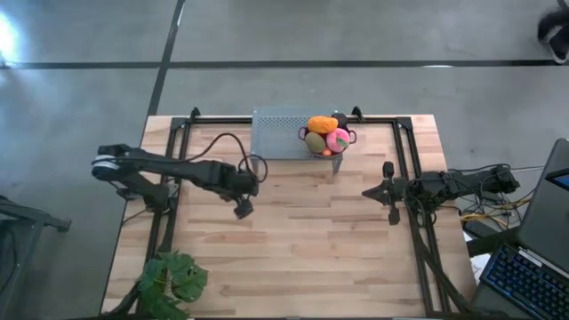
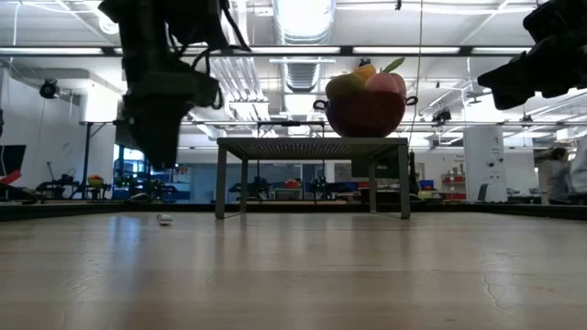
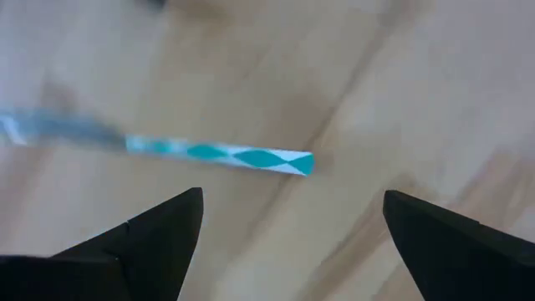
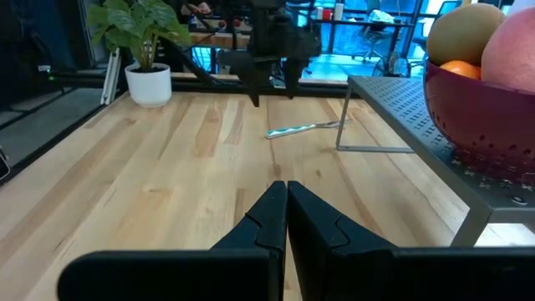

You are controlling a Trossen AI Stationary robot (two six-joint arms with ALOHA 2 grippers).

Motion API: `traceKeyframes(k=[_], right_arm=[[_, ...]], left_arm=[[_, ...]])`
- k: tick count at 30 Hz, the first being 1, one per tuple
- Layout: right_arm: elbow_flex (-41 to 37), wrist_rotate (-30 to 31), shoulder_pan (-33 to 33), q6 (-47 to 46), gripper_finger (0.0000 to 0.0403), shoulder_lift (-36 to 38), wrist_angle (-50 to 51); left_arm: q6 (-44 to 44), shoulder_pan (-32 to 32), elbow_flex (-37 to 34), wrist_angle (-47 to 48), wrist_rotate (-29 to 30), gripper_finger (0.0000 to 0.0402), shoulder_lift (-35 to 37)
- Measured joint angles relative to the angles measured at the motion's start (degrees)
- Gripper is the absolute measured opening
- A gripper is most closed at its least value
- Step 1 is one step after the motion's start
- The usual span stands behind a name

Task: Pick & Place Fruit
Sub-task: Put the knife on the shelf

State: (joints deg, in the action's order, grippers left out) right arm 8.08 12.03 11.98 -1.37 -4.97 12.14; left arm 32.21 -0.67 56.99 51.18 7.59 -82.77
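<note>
The fruit lies heaped in a purple perforated bowl (image 1: 327,142) on a grey perforated metal stand (image 1: 280,133) at the table's far middle: an orange piece (image 1: 321,124), a pink ball (image 1: 339,140), an olive-green piece (image 1: 315,140) and a tiny orange-red bit (image 1: 326,152). The bowl also shows in the low view (image 2: 367,110) and the right wrist view (image 4: 493,109). My left gripper (image 3: 292,201) is open, pointing down above a teal-and-white striped stick (image 3: 226,157) that lies flat on the table, left of the stand. My right gripper (image 4: 286,188) is shut and empty, right of the middle (image 1: 380,191).
A potted leafy plant (image 1: 173,280) stands at the near left corner. The stand's legs (image 4: 343,125) rest on the table. Black frame rails (image 1: 418,222) run along both sides. A laptop and keyboard (image 1: 533,267) sit off the right edge. Bare wood lies between the arms.
</note>
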Motion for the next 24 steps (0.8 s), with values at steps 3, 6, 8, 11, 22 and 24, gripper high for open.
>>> traceKeyframes(k=[3, 6, 8, 11, 22, 24], right_arm=[[0.0, 0.0, 0.0, -0.1, 0.0009, -0.1, 0.0], [0.0, 0.0, 0.0, 0.0, 0.0009, -0.1, 0.0], [0.0, 0.0, 0.0, -0.1, 0.0009, -0.1, 0.0], [0.0, 0.0, 0.0, -0.1, 0.0009, -0.1, 0.0], [0.0, 0.0, 0.0, 0.0, 0.0009, -0.1, 0.0], [0.0, 0.0, 0.0, -0.1, 0.0009, -0.1, 0.0]], left_arm=[[15.7, 0.4, 0.0, 0.3, 0.1, 0.0373, -0.3], [28.5, 1.1, 0.0, 0.4, 0.6, 0.0373, -0.3], [35.7, 1.7, 0.0, 0.4, 2.4, 0.0373, -0.3], [45.2, 2.8, 0.0, 0.3, 6.3, 0.0373, -0.3], [63.5, 3.2, -1.6, -0.8, 9.2, 0.0373, -4.3], [64.4, 3.2, -2.1, -2.7, 8.1, 0.0373, -5.9]])
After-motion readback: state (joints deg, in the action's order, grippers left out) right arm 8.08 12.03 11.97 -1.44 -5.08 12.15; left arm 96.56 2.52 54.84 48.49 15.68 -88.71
